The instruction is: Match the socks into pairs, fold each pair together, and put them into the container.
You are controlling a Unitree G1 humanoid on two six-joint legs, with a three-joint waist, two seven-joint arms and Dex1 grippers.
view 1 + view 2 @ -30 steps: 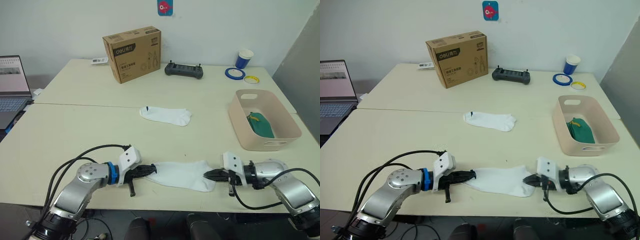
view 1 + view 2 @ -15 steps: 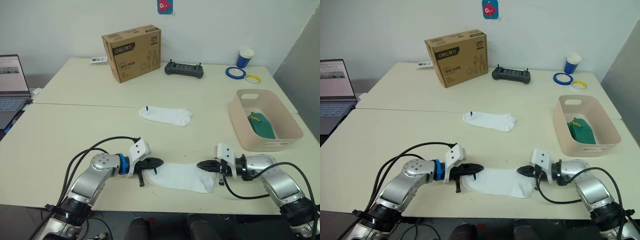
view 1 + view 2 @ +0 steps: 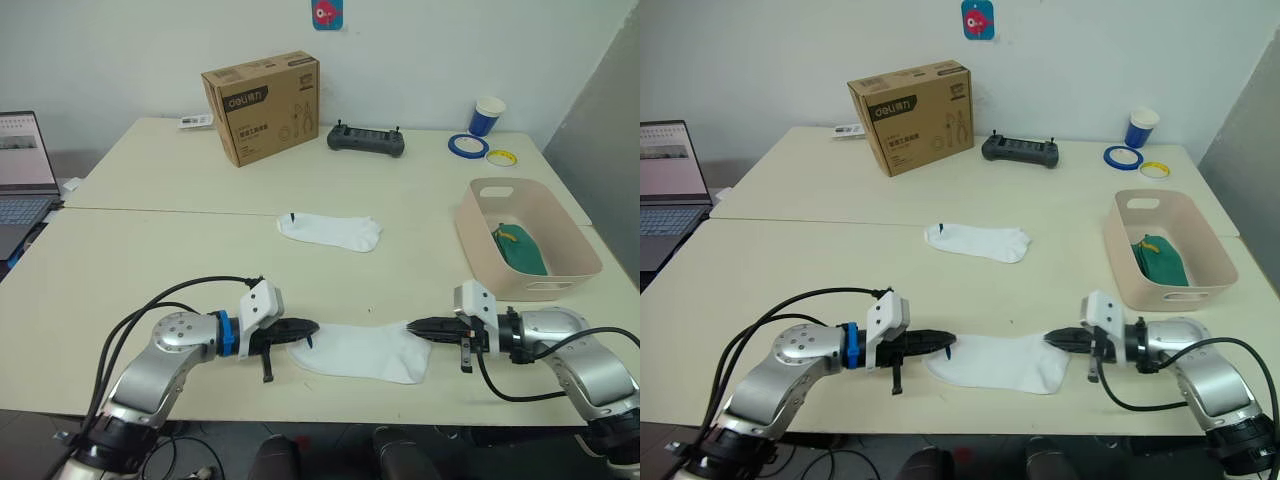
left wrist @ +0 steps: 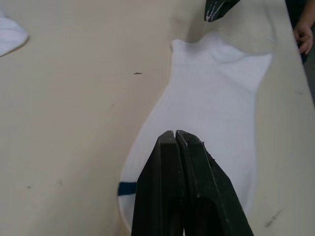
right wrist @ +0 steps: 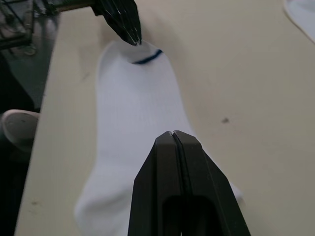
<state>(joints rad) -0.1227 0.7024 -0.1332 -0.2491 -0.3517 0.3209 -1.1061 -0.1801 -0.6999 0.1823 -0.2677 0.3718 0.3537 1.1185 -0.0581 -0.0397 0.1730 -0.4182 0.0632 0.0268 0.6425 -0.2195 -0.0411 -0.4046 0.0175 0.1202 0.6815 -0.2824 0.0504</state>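
Left hand (image 3: 312, 327) and right hand (image 3: 412, 325), fingers together, at opposite ends of flat white sock (image 3: 365, 351)

Near white ankle sock (image 3: 365, 350): soft knit cloth, fine ribbing, matt. Second white cloth sock (image 3: 330, 231) farther back: same matt knit. Cream table (image 3: 180, 260): smooth, matt laminate look, a few small dark specks. Pale pink-beige plastic tub (image 3: 478, 246): smooth, faint satin sheen; dark green cloth sock (image 3: 522, 253) inside, matt. Left tool (image 3: 312, 326) and right tool (image 3: 412, 325): black fingers, hard plastic look, slightly glossy; arm housings brushed silver metal. Brown cardboard box (image 3: 262, 105): matt paper surface. Black handheld controller (image 3: 366, 141): matt plastic.
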